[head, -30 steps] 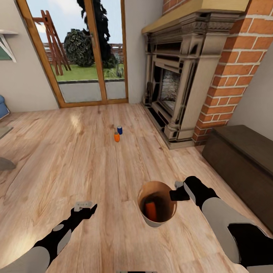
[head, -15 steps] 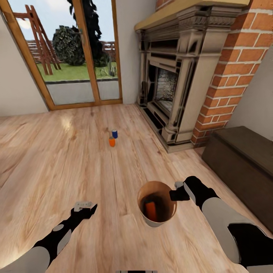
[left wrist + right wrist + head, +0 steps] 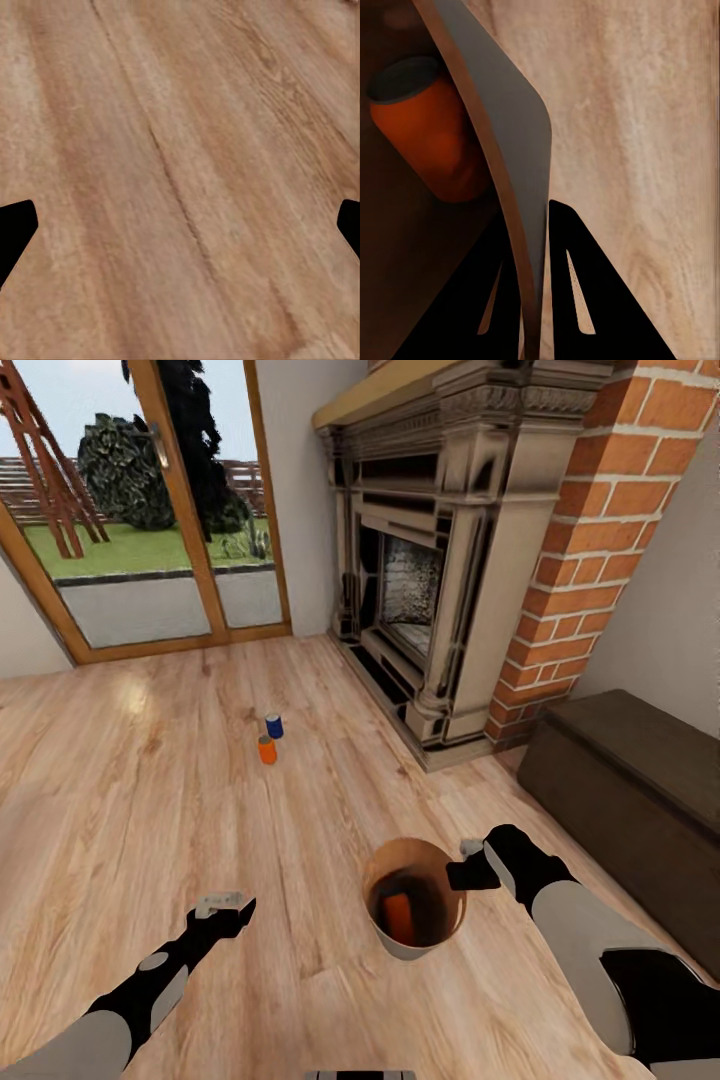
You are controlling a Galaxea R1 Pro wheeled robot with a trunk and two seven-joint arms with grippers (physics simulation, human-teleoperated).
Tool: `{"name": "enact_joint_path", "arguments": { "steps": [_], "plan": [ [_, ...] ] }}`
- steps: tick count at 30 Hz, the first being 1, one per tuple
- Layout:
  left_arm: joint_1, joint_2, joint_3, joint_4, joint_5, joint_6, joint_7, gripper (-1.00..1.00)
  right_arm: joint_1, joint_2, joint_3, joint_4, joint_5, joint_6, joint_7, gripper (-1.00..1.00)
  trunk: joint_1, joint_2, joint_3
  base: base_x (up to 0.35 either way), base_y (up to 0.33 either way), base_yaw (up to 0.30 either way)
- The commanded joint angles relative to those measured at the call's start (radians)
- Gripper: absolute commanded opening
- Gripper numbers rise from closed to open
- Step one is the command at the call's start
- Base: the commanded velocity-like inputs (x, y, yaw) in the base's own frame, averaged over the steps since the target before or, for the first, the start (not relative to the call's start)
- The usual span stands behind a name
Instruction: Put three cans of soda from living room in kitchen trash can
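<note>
Now the right end effector (image 3: 466, 866) pinches the rim of the trash can (image 3: 412, 945), with one orange soda can (image 3: 398, 917) inside. Ahead of the spread, empty left end effector (image 3: 222, 905), an orange can (image 3: 267, 749) and a blue can (image 3: 274, 726) stand on the wood floor (image 3: 130, 800).

Plank floor (image 3: 150, 810), brick fireplace (image 3: 440, 580), glass doors (image 3: 130, 510)

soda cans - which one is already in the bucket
The orange can inside the tash can, whose rim the right gripper pinches. The other orange can and the blue can stand on the floor.
</note>
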Motion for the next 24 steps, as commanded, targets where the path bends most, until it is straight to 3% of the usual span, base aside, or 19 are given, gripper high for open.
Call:
{"name": "enact_joint_path", "arguments": {
  "steps": [1, 24],
  "plan": [
    [0.0, 0.0, 0.0, 0.0, 0.0, 0.0, 0.0, 1.0, 0.0, 0.0, -0.005, 0.0, -0.027, 0.004, 0.008, -1.0, 0.0, 0.0, -0.001, 0.309, 0.087, -0.153],
    [0.0, 0.0, 0.0, -0.001, 0.0, -0.001, 0.0, 1.0, 0.001, 0.0, -0.005, 0.001, -0.027, 0.004, 0.009, -1.0, 0.0, 0.0, -0.014, 0.311, 0.074, -0.086]
  ]
}}
